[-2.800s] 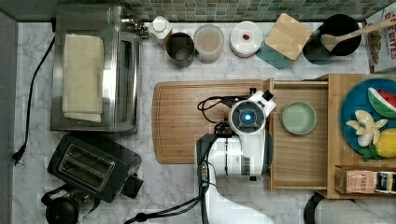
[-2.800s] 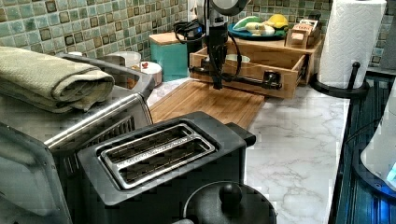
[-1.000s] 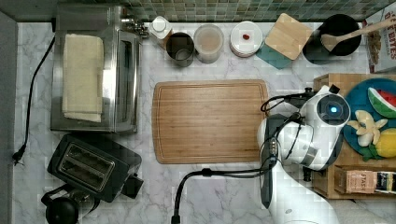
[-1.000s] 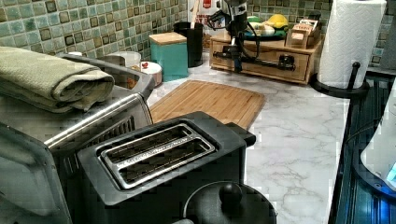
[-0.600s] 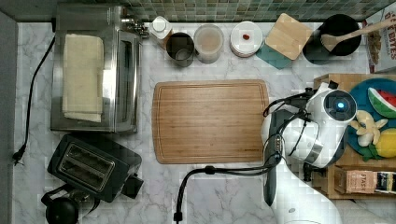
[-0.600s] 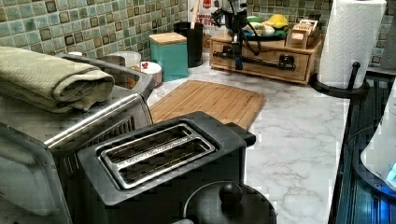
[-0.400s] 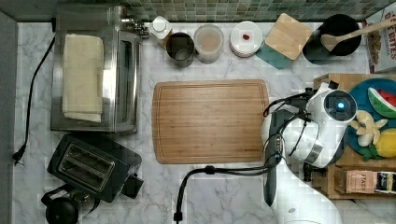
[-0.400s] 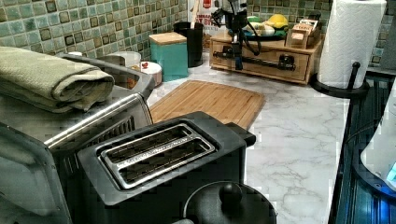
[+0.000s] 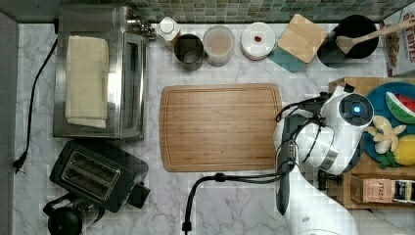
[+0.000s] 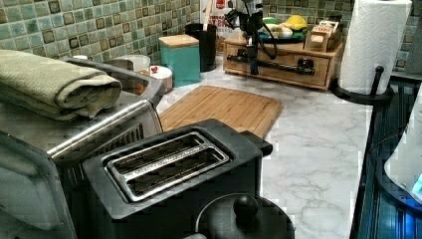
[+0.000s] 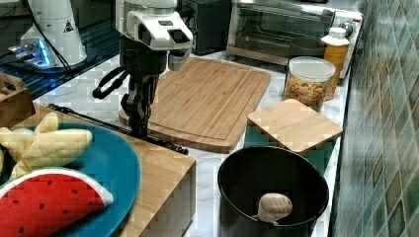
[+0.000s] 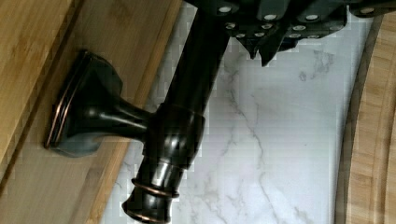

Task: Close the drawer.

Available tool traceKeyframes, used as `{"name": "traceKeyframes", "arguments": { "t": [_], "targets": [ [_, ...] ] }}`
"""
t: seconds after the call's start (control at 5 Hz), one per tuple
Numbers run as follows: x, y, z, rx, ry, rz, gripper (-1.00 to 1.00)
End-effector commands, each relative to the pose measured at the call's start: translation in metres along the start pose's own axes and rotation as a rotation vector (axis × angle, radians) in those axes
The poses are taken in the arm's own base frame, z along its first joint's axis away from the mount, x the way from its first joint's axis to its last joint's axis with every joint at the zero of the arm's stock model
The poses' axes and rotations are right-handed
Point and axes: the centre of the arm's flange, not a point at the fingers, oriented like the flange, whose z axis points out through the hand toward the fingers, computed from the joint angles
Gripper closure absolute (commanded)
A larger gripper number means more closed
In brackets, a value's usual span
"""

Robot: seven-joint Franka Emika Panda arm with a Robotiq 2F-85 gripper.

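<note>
Pincer (image 11: 140, 129) down at the black bar handle (image 10: 268, 64) of the drawer (image 10: 278, 67); in the wrist view its toothed pads sit over the bar, but whether they grip it or merely rest against it I cannot tell. Drawer lies at the left view's far end of the marble counter (image 10: 318, 139), its front panel looking flush with the cabinet (image 11: 163, 182), so closing appears done or nearly so. Arm posture reads as a push along the bar, judged from the pincer hanging straight down at the handle.

Containers:
- blue plate (image 11: 106, 173) on the cabinet top: watermelon slice (image 11: 47, 200), bananas (image 11: 44, 140).
- black pot (image 11: 272, 197): wooden utensil handle inside.
- clear jar (image 11: 309, 81): mixed coloured pieces.
- toaster oven (image 9: 100, 73): folded towel (image 9: 87, 81) on top.

Cutting board (image 9: 221, 127) bare, just beside the cabinet on the top view's left.
</note>
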Motion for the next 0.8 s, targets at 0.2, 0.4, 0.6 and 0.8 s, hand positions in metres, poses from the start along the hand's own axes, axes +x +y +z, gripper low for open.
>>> {"name": "traceKeyframes", "arguments": {
  "t": [0.2, 0.4, 0.6, 0.8],
  "targets": [
    [-0.0866, 0.1622, -0.0994, -0.233, 0.132, 0.232, 1.00],
    [-0.0864, 0.1621, -0.0995, -0.234, 0.132, 0.232, 1.00],
    [-0.0864, 0.1621, -0.0995, -0.234, 0.132, 0.233, 1.00],
    [-0.0864, 0.1622, -0.0995, -0.233, 0.132, 0.232, 1.00]
  ]
}}
